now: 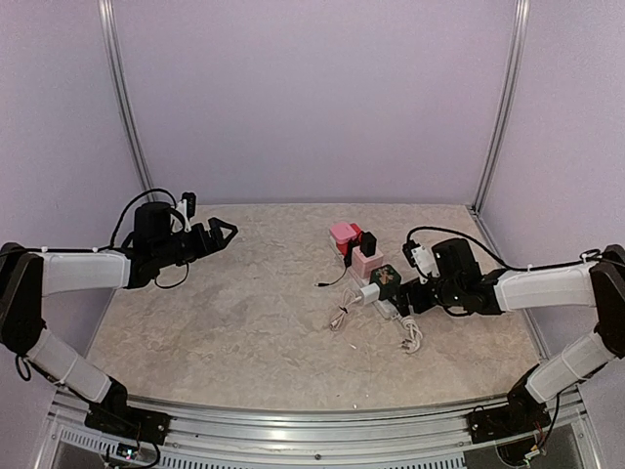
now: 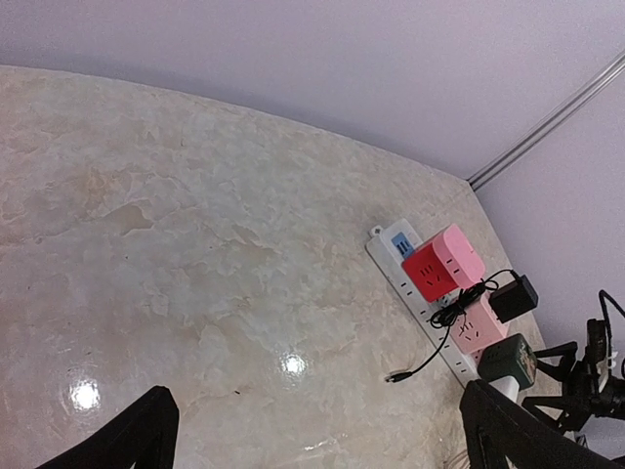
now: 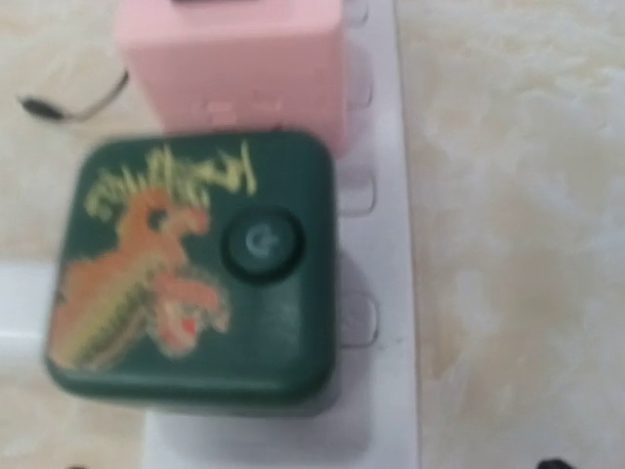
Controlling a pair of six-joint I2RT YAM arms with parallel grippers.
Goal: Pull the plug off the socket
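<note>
The socket (image 1: 344, 256) is a long white strip lying at the table's right middle, also seen in the left wrist view (image 2: 391, 264) and close up in the right wrist view (image 3: 383, 195). A dark green cube plug (image 1: 388, 280) with an orange dragon print (image 3: 195, 264) sits in the strip's near end (image 2: 510, 360). My right gripper (image 1: 406, 293) is low, right beside this plug, its fingers spread (image 2: 535, 379) and off the edges of its own wrist view. My left gripper (image 1: 227, 233) hangs open above the table's far left, nothing between its fingers (image 2: 327, 440).
Further along the strip stand a pink cube (image 2: 457, 252), a red cube (image 2: 430, 274) and another pink cube (image 2: 479, 327) (image 3: 234, 68) carrying a black adapter (image 2: 515, 296). Its thin black cable ends loose on the table (image 2: 394, 376). White cord lies coiled near the strip (image 1: 410, 334).
</note>
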